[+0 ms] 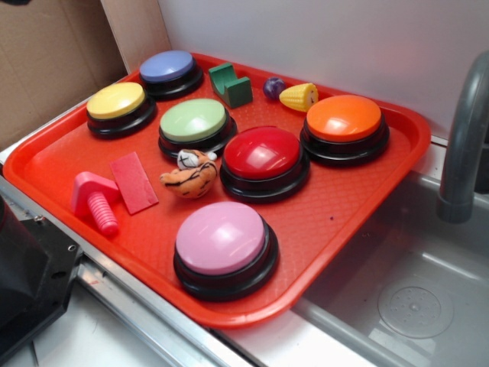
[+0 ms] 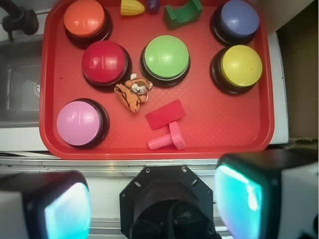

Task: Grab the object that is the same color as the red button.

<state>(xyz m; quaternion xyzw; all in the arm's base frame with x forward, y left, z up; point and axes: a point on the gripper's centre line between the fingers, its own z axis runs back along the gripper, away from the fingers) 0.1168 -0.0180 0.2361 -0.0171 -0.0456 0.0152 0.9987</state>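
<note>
- Nearest your wrist camera, the gripper (image 2: 154, 199) hangs off the tray's near edge, fingers (image 2: 60, 206) spread wide apart and holding nothing.
- You'll find the red tile (image 1: 134, 182) lying flat on the red tray (image 1: 321, 229), well clear of the gripper.
- Its lower edge appears to touch the pink bolt (image 1: 95, 200), though the wrist view is too soft there to be sure.
- Just beside the tile on its other side lies the tiger toy (image 1: 190, 174), which rests against the red button (image 1: 263, 152).
- Around the red button you see the green (image 1: 194, 120), orange (image 1: 344, 118) and pink (image 1: 221, 237) buttons.
- At the far side stand the yellow (image 1: 116, 100) and blue (image 1: 166, 66) buttons, a green block (image 1: 230, 85) and toy corn (image 1: 299, 97).
</note>
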